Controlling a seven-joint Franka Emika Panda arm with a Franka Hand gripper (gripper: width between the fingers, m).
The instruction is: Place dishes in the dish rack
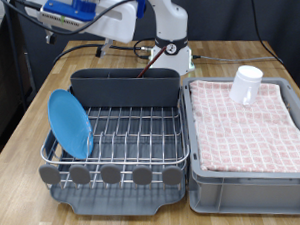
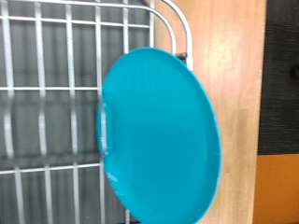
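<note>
The light-blue plate (image 1: 68,123) stands on edge in the wire grid of the dish rack (image 1: 131,133), at the rack's end on the exterior view's left. It fills the wrist view (image 2: 163,135), over the rack's wires (image 2: 51,93). The white mug (image 1: 246,84) stands on the pink checked cloth of the grey bin (image 1: 251,128), at the exterior view's right. My gripper (image 1: 109,36) hangs high above the rack's back left, apart from the plate; its fingers do not show in the wrist view. The wooden spoon is out of view.
The tall grey cutlery box (image 1: 124,89) runs along the rack's far side, and round grey tabs (image 1: 113,175) line its near edge. The robot base (image 1: 170,42) and cables sit behind the rack. The wooden table (image 2: 229,56) shows beside the rack.
</note>
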